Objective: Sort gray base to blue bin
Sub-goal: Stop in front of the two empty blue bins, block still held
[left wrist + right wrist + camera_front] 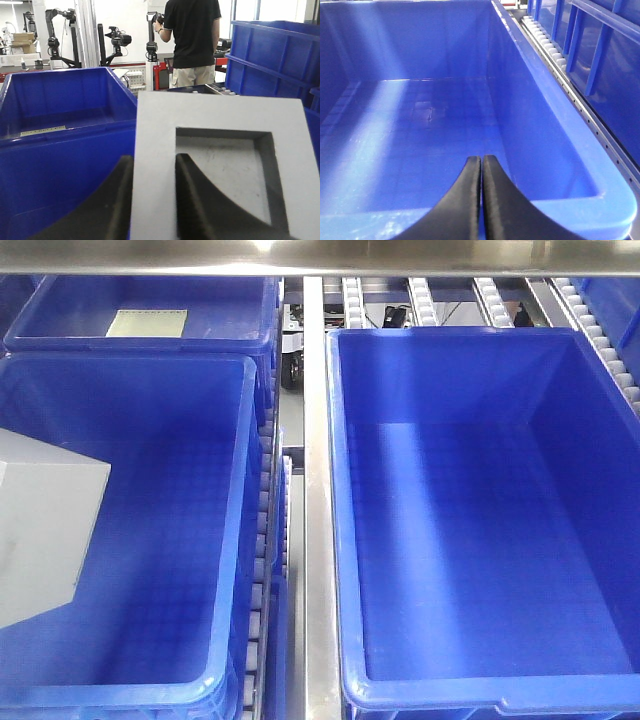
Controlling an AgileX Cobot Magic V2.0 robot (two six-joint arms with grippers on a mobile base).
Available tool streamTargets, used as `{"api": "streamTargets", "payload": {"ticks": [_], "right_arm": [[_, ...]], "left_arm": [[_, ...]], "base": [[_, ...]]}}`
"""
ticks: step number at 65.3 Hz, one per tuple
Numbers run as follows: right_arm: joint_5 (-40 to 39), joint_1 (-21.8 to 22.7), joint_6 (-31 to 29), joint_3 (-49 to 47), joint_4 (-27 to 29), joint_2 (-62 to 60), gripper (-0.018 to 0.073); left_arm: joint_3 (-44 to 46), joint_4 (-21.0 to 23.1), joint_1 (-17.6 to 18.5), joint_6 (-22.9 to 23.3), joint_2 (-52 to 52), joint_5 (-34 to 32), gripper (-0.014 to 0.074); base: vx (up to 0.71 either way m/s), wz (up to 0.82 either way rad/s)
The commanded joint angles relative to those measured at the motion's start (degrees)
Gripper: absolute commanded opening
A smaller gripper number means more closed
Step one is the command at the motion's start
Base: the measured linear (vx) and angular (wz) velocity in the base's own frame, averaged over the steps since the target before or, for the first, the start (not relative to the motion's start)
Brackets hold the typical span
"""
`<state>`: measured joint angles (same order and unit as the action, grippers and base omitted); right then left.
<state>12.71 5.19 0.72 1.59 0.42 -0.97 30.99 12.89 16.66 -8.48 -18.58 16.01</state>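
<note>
1 wall of the gray base [45, 530] sits pinched in the left gripper [154, 165], hanging above the blue bin [130, 357]; right gripper [481, 165] is pressed together. Placing step, by the look of it: next, lower and release

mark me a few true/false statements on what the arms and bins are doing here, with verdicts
1. The left jaws clamp the gray base by a wall of its recess. True.
2. The right jaws stand wide open. False: they are shut, holding nothing.
3. The right blue bin holds a gray block. False: nothing shows inside it.
4. A pale flat sheet lies in the far left bin. True.
</note>
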Motion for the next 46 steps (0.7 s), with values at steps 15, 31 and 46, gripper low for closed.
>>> {"api": "streamTargets", "payload": {"ticks": [15,31,46], "right_arm": [[-4.3,0.0,-0.7,0.1,-0.4,-0.1,-0.0005],[-4.3,0.0,-0.7,0.1,-0.4,-0.1,-0.0005],[-4.3,0.0,-0.7,0.1,-0.4,-0.1,-0.0005]], "left_arm": [[1.7,1.2,0.3,0.4,-0.5,-6.1,0.0038],[1.7,1.2,0.3,0.4,-0.5,-6.1,0.0038],[1.7,1.4,0.3,0.4,-0.5,-8.0,0.0038]], "base": [[0.0,0.0],[0.0,0.0],[0.0,0.0]]}}
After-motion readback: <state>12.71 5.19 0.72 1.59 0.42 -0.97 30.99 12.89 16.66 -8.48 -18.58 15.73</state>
